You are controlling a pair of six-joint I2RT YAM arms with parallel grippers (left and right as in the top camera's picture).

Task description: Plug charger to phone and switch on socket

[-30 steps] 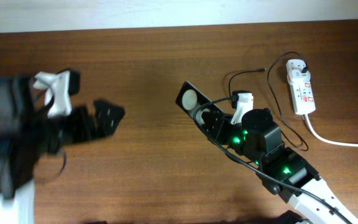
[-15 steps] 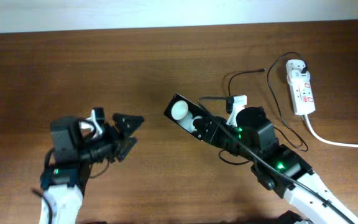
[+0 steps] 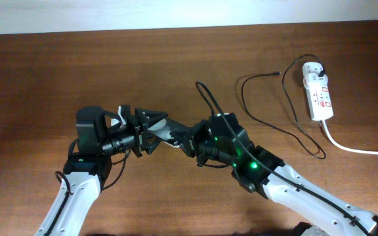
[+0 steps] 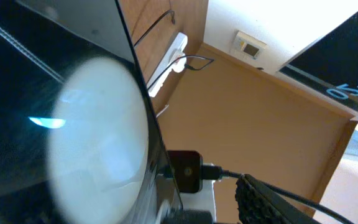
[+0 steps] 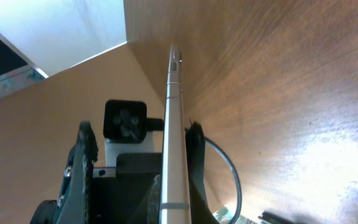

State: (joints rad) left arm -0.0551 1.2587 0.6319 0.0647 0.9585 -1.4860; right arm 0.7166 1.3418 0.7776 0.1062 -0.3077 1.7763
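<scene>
— Where is the glossy black rectangular phone (image 3: pixel 174 135) held?
— Mid-surface, edge-on, clamped by the right pincer (image 3: pixel 188 139); the left pincer (image 3: pixel 151 130) is spread beside it. The white power strip (image 3: pixel 318 90) lies well apart.

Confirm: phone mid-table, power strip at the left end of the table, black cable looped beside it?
Wrong side. The overhead view shows the power strip at the right end of the table, not the left. The rest holds: phone mid-table, black cable looped beside the strip.
</scene>
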